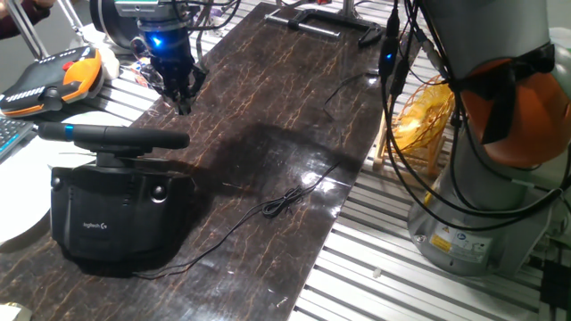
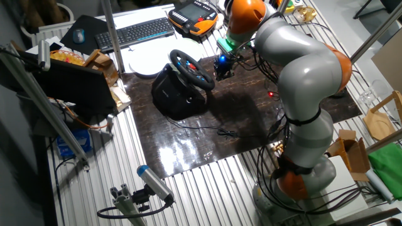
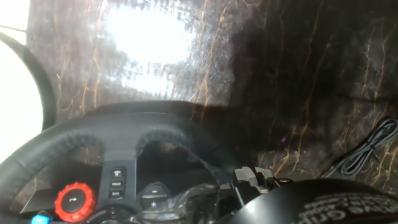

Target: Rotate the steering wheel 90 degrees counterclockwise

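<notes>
The steering wheel [image 1: 111, 136] sits at the lower left of one fixed view, its rim lying nearly edge-on atop a boxy black base [image 1: 111, 218] on the dark marbled table [image 1: 294, 116]. A thin black cable [image 1: 285, 203] trails from the base toward mid-frame. Farther back, upper left, the gripper [image 1: 183, 105] hangs above and behind the wheel, apart from the rim, holding nothing; whether its fingers are spread, I cannot tell. Beyond it lies an orange-and-black device [image 1: 53, 78].

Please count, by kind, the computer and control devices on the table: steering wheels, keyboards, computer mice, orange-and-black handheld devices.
steering wheel: 1
keyboard: 1
computer mouse: 1
orange-and-black handheld device: 1
Total: 4
</notes>
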You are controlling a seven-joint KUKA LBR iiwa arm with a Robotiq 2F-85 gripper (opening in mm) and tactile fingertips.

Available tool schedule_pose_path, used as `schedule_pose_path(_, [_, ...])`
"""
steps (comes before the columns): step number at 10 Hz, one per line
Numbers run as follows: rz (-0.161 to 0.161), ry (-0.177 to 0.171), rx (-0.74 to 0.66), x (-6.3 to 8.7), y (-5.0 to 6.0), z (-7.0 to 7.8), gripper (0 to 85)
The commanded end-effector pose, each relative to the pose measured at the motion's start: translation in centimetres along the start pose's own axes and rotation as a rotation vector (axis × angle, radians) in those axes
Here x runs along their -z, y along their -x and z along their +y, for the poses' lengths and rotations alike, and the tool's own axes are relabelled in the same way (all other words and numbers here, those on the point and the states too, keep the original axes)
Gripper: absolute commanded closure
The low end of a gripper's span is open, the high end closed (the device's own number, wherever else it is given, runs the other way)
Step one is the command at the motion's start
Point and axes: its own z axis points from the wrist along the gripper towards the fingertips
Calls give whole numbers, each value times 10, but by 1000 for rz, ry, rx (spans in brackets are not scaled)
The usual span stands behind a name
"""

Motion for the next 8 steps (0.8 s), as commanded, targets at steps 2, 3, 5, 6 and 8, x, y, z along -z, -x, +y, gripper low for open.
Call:
schedule_pose_path(2, [-37,41,1,0,0,0,843])
schedule_pose_path(3, [-65,55,-3,0,0,0,843])
schedule_pose_path(5, [-67,89,-2,0,0,0,843])
schedule_pose_path(6, [-51,82,-11,0,0,0,843])
schedule_pose_path(8, [-51,64,-42,0,0,0,843])
